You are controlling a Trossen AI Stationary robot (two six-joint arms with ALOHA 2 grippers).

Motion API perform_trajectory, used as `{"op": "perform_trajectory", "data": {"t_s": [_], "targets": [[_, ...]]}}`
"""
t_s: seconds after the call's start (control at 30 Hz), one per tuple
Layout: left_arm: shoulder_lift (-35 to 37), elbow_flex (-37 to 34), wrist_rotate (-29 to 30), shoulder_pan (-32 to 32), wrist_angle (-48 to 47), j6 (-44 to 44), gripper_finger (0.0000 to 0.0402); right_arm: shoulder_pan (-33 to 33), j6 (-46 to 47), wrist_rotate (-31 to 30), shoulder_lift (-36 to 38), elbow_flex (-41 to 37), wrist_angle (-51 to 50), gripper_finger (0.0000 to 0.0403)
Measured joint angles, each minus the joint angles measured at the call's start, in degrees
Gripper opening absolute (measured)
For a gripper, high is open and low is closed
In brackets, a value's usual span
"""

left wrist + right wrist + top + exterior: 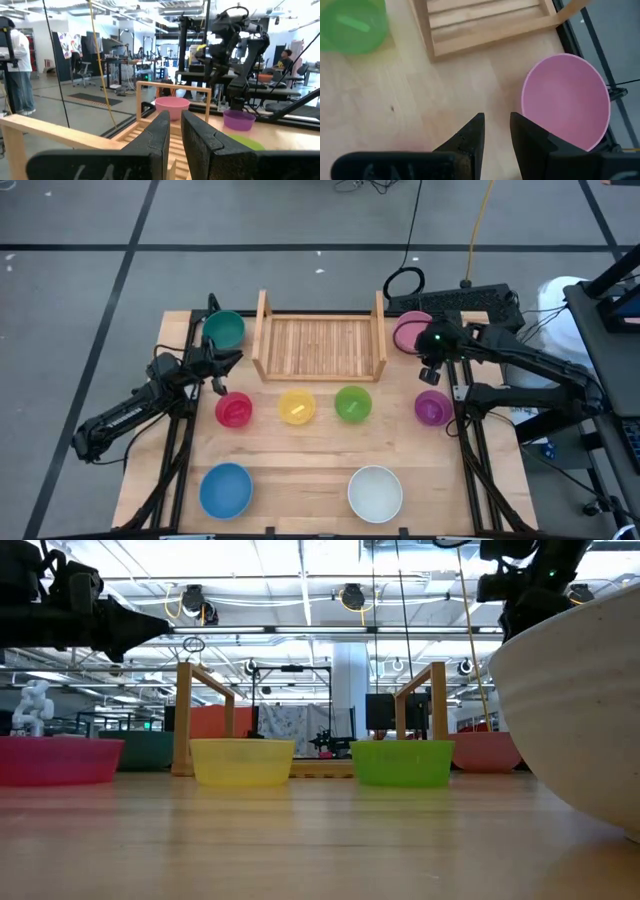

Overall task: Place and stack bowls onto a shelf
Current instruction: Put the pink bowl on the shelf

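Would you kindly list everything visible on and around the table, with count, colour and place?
Teal green plastic bowl: one, far left, beside the rack.
Pink plastic bowl: one, far right, beside the rack.
Red plastic bowl: one, middle row, leftmost.
Yellow plastic bowl: one, middle row.
Light green plastic bowl: one, middle row.
Purple plastic bowl: one, middle row, rightmost.
Blue plastic bowl: one, near left.
White plastic bowl: one, near right.
Light-wood slatted rack: one, far centre, holding no bowls.
Black power strip: one, far right edge.
Left gripper: dark, near the red bowl, holding nothing.
Right gripper: dark, between pink and purple bowls, holding nothing.
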State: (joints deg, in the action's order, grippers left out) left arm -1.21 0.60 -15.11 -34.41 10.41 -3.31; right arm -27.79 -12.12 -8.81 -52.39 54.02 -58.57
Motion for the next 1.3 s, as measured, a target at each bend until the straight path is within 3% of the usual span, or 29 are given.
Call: {"op": "perform_trajectory", "data": {"t_s": [0.37,0.57,0.83,1.07,1.3], "targets": [[0.0,0.0,-0.02,0.02,0.22,0.0,0.0053,-4.1,-11.46,-7.2,-6.79,0.01,1.18,0.0104],[0.0,0.0,0.0,0.04,0.2,-0.05,0.0053,-9.7,-13.77,3.34,-10.53,0.0,1.98,0.0092],[0.0,0.0,0.0,0.04,0.2,-0.5,0.0053,-16.81,-17.06,7.84,-14.64,0.0,3.26,0.0079],[0.0,0.0,0.0,0.04,0.2,-0.55,0.0053,-22.38,-9.77,17.58,-16.11,0.0,5.51,0.0079],[0.0,0.0,0.0,0.04,0.18,-0.68,0.0053,-24.37,-13.6,17.87,-16.71,0.0,5.63,0.0079]]}}
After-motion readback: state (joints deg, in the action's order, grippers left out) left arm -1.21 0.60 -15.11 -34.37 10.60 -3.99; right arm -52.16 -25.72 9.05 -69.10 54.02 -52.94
